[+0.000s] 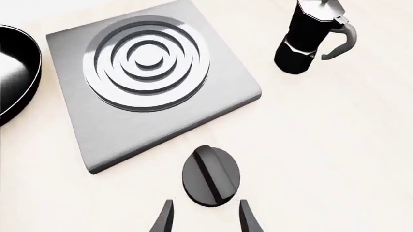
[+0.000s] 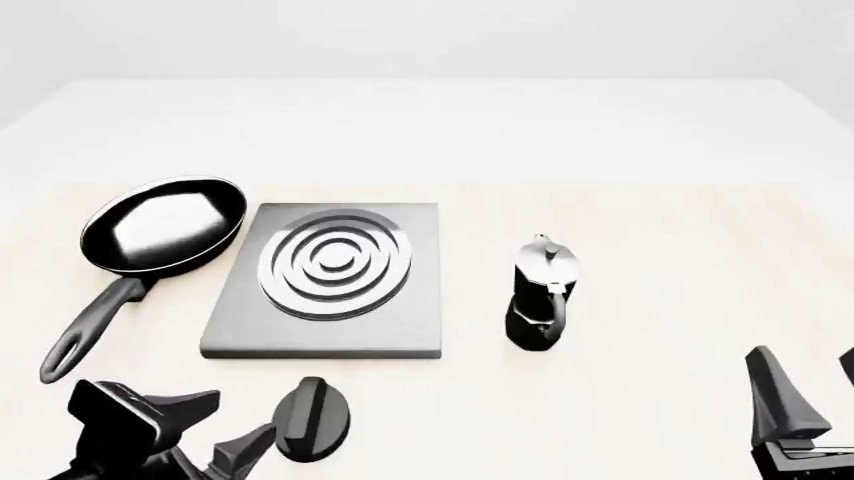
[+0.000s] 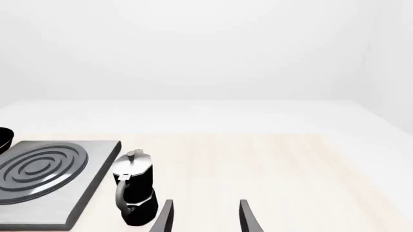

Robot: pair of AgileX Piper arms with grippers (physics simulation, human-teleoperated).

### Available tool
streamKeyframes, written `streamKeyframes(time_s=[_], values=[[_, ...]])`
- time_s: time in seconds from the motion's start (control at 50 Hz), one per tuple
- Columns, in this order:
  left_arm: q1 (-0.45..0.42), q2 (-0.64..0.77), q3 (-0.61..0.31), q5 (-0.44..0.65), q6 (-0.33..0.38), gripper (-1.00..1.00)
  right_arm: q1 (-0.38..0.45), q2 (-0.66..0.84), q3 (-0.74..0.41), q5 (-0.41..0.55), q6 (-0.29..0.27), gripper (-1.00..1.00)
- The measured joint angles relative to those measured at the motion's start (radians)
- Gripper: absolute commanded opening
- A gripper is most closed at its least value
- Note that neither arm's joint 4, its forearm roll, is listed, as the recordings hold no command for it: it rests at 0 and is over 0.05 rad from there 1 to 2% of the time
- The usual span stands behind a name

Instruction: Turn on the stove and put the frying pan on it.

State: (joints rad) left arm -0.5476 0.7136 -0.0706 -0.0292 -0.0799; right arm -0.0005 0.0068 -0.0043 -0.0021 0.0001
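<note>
left fingers (image 1: 203,217) apart by knob (image 1: 211,176) | right fingers (image 3: 205,217) apart (idle) | frying pan (image 2: 163,225) beside stove (image 2: 330,282)

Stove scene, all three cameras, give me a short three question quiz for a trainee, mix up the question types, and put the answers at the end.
1. True or false: the frying pan already sits on the stove.
2. Multiple choice: what stands on the table to the right of the stove in the front view? A) a kettle B) the moka pot C) a cup
3. Short answer: which gripper is lined up with the knob, and are its fingers closed on it?

Key
1. False. The pan lies on the table beside the stove's left edge.
2. B.
3. The left gripper. It is open, with the knob just ahead of its fingertips, not gripped. The right gripper is also open and holds nothing.
</note>
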Motion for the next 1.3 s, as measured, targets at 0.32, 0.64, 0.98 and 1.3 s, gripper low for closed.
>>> streamKeyframes(time_s=[0.32, 0.64, 0.98, 1.3], values=[[-0.056, 0.226, 0.042, -0.208, -0.051, 1.00, 0.000, 0.000, 0.000, 0.000, 0.000, 1.00], [-0.090, 0.519, 0.060, -0.470, -0.085, 1.00, 0.000, 0.000, 0.000, 0.000, 0.000, 1.00], [-0.114, 0.706, 0.067, -0.654, -0.121, 1.00, 0.000, 0.000, 0.000, 0.000, 0.000, 1.00], [-0.139, 0.749, 0.051, -0.700, -0.145, 1.00, 0.000, 0.000, 0.000, 0.000, 0.000, 1.00]])
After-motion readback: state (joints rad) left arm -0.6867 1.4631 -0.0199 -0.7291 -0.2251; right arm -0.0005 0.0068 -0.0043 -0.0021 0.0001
